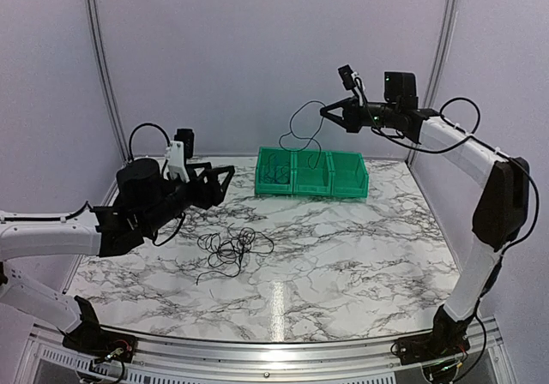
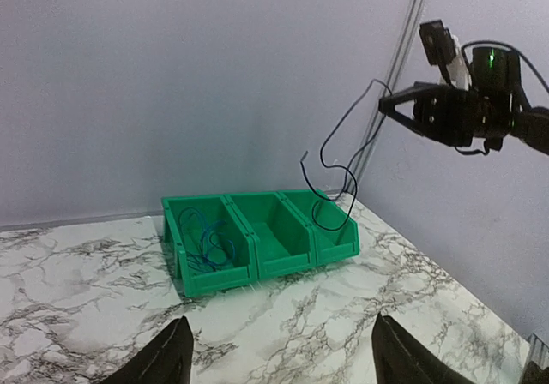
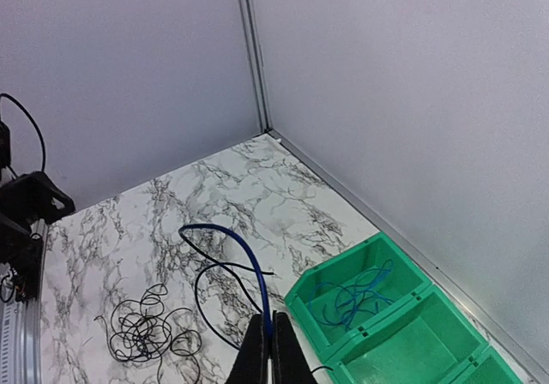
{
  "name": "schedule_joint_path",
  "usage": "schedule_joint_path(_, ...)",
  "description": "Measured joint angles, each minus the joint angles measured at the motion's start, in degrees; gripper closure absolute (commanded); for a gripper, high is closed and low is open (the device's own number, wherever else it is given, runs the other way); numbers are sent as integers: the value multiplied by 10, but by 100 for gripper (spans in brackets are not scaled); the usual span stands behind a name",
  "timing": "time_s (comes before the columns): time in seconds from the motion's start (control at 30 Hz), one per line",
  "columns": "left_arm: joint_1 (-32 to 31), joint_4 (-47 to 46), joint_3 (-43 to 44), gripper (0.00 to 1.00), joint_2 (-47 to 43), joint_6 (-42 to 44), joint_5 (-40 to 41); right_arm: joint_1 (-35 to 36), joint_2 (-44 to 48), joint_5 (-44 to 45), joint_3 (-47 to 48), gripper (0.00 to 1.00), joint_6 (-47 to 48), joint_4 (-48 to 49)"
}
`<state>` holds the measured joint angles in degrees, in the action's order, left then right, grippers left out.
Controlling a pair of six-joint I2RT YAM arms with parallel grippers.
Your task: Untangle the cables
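A loose tangle of thin black cables (image 1: pixel 230 251) lies on the marble table, also seen in the right wrist view (image 3: pixel 146 333). My right gripper (image 1: pixel 328 110) is high above the green bins, shut on a dark-blue cable (image 3: pixel 251 264). That cable (image 1: pixel 300 135) hangs in loops, its lower end (image 2: pixel 330 217) reaching down to the bins. My left gripper (image 1: pixel 227 178) hovers left of the bins, above the table, open and empty (image 2: pixel 283 322). Its fingertips (image 2: pixel 180 337) are wide apart.
Three joined green bins (image 1: pixel 352 187) stand at the back of the table. The left bin holds a coiled blue cable (image 2: pixel 206 243). Grey walls close the back and both sides, with a corner post (image 3: pixel 253 58) behind.
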<state>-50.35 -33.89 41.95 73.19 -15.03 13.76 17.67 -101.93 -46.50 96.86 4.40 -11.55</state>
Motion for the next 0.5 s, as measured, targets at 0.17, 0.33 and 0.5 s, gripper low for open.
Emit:
schedule_joint_path(0.17, 0, 100, 86, 23, -26, 16, 45, -39, -39, 0, 0, 100, -7, 33)
schedule_joint_path(0.33, 0, 161, 122, 15, -31, 64, 63, -55, -85, 2, 2, 100, -14, 40)
schedule_joint_path(0.5, 1, 207, 163, 11, 14, 126, 99, -55, -131, 5, 40, 100, -21, 41)
